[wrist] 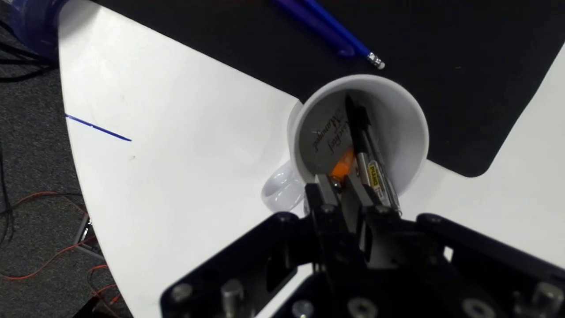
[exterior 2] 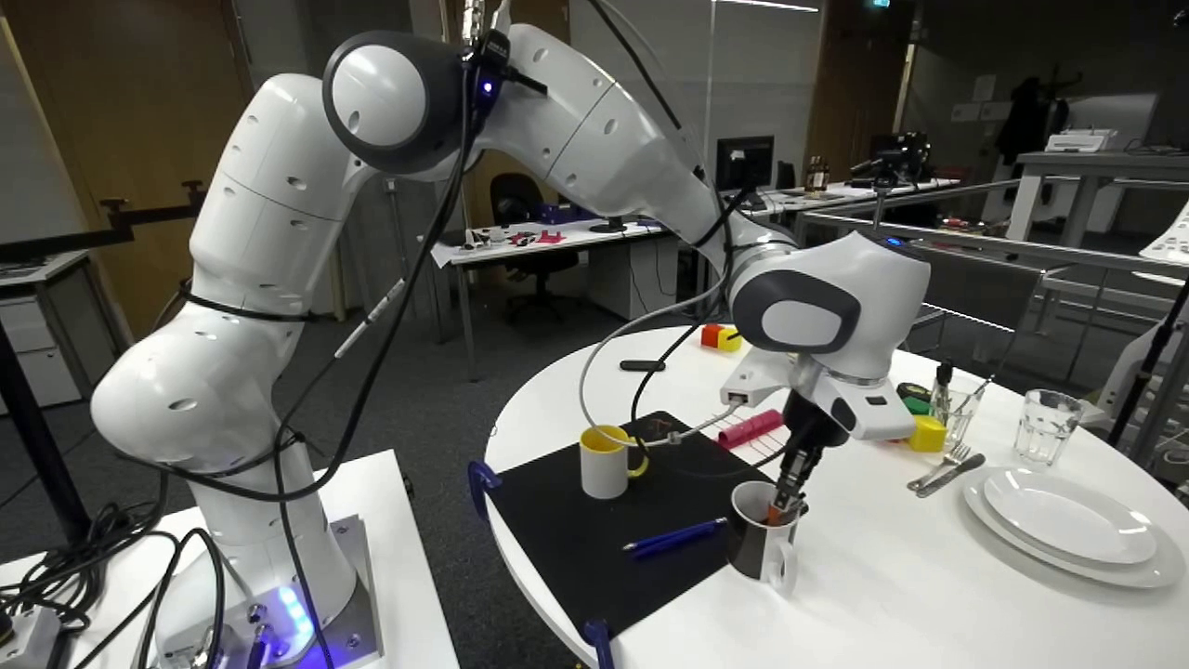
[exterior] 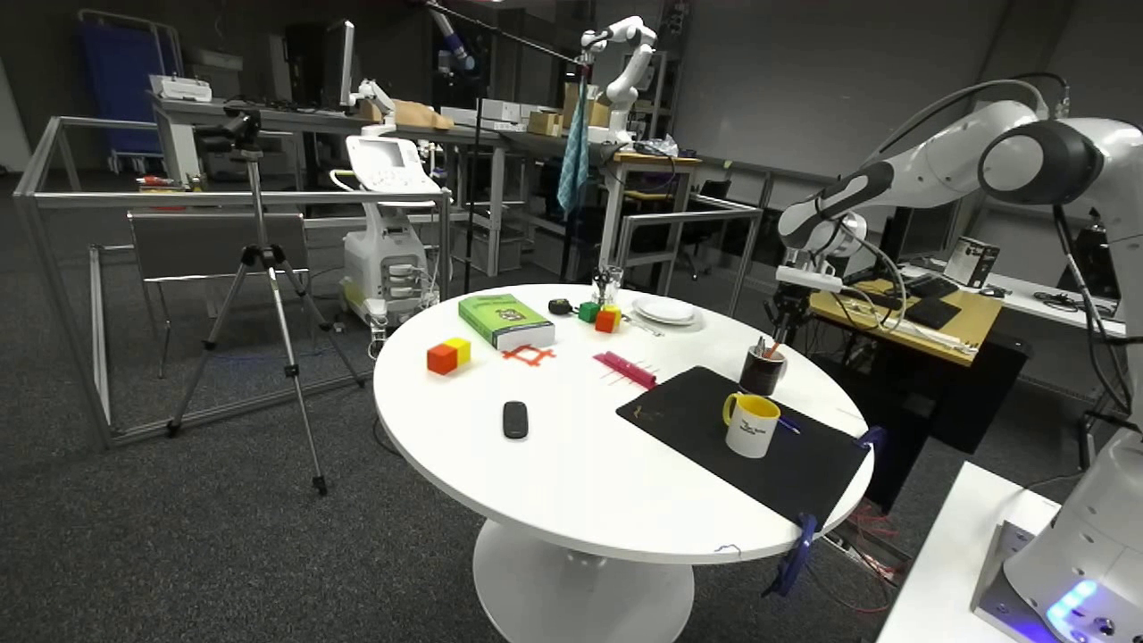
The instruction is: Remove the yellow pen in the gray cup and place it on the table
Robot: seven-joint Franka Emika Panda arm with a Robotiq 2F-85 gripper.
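The gray-and-white mug (exterior 2: pixel 746 548) stands upright on the round white table (exterior 2: pixel 892 576) at the corner of the black mat (exterior 2: pixel 622 576); it also shows in the wrist view (wrist: pixel 412 119). The pen to be removed looks orange (wrist: pixel 342 164) and leans inside the mug, its top end between my fingertips. My gripper (wrist: pixel 335 179) points down at the mug's rim, its fingers closed narrowly on this pen. The gripper (exterior 2: pixel 788 492) hides part of the mug's mouth. Black and clear pens (wrist: pixel 366 145) lean in the mug close beside the right finger.
A white mug with yellow inside (exterior 2: pixel 604 469) and blue pens (exterior 2: pixel 676 537) are on the mat. Plates (exterior 2: pixel 1068 516), cutlery (exterior 2: pixel 947 469) and a glass (exterior 2: pixel 1048 427) stand beyond the gray mug. A green book (exterior: pixel 507 321) lies farther off. Blue clamps (exterior: pixel 795 554) grip the table edge.
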